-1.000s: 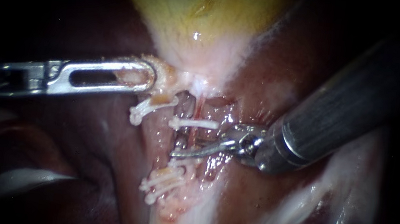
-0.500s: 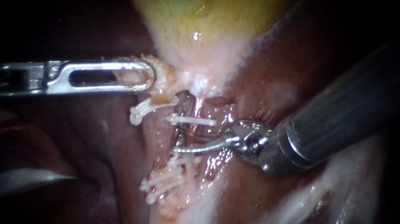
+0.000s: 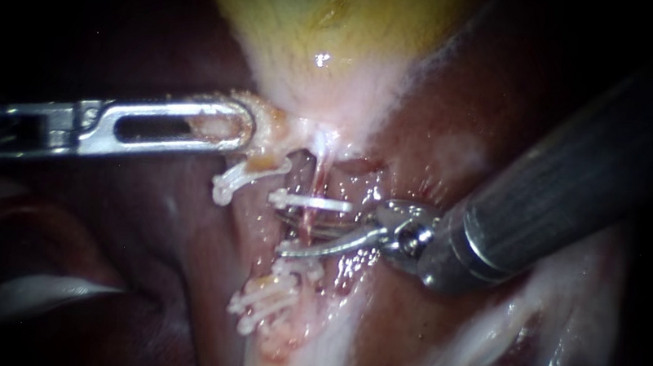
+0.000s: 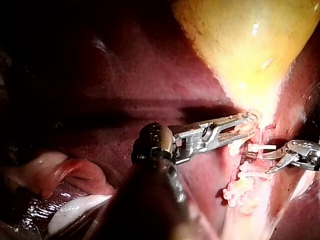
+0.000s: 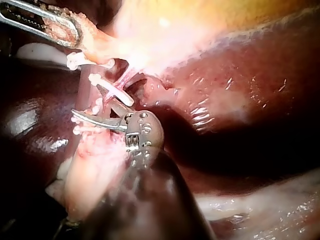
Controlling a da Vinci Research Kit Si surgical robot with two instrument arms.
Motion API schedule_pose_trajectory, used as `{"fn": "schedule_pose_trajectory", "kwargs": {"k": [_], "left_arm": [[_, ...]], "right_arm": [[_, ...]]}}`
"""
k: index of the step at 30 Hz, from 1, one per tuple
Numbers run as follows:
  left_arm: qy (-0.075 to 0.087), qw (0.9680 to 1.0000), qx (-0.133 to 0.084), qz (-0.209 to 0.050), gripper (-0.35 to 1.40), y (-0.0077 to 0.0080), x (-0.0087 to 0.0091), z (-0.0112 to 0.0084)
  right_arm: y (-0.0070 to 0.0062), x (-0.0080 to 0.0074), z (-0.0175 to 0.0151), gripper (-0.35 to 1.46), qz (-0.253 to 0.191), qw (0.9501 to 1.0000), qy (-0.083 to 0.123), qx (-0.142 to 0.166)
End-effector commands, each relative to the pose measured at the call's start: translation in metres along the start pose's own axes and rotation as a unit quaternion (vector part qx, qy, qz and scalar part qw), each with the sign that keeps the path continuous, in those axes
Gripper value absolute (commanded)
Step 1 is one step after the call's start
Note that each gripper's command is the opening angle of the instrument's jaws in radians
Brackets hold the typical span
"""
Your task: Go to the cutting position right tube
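— How are the jaws of the left instrument (image 3: 238, 128) found?

— They are seen pressed together on a pale fold of tissue (image 3: 265, 128) at the narrow end of the gallbladder (image 3: 321, 10). The fold is pinched from both sides and shows through the slot in the jaw.

— And the right instrument (image 3: 288, 234)?

— Its shaft is brought in from the upper right, across the liver (image 3: 425, 325). Two thin curved blades are borne at its tip, and they are spread. A clear gap is seen between them in the endoscope view and in the right wrist view.

— Where is the right tube (image 3: 310, 215) placed?

— It is seen as a thin reddish strand running down from the gallbladder's narrow end. It is crossed by a white clip (image 3: 316, 202) just above the blades, and a cluster of white clips (image 3: 268, 298) is set lower down. Between that clip and the cluster, the strand is taken into the gap between the spread blades.

— Is the tube touched by the blades?

— That cannot be told from these views.

— What else is noted?

— A further white clip (image 3: 241, 175) is seen just under the left instrument's jaws, to the left of the blades in the endoscope view.
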Motion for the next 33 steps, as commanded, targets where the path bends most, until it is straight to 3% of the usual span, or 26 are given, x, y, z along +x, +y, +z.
{"fn": "schedule_pose_trajectory", "kwargs": {"k": [1, 15, 25, 33], "left_arm": [[0.0, 1.0, 0.0, 0.0, -0.35, 0.0, 0.0, 0.0], [0.0, 1.0, 0.0, 0.0, -0.35, 0.0003, 0.0, 0.0001], [0.0, 1.0, 0.001, 0.0, -0.35, 0.0004, 0.0, 0.0001], [0.0, 1.0, 0.001, 0.001, -0.35, 0.0004, 0.0, 0.0001]], "right_arm": [[0.0001, 0.0, 0.0002, 1.44, 0.0, 1.0, -0.001, 0.0], [0.0008, 0.0007, 0.002, 1.44, -0.002, 0.9997, 0.018, 0.017], [0.0012, 0.0011, 0.0028, 1.44, -0.029, 0.9989, 0.029, 0.022], [0.0012, 0.0009, 0.0031, 1.44, -0.03, 0.9989, 0.028, 0.022]]}}
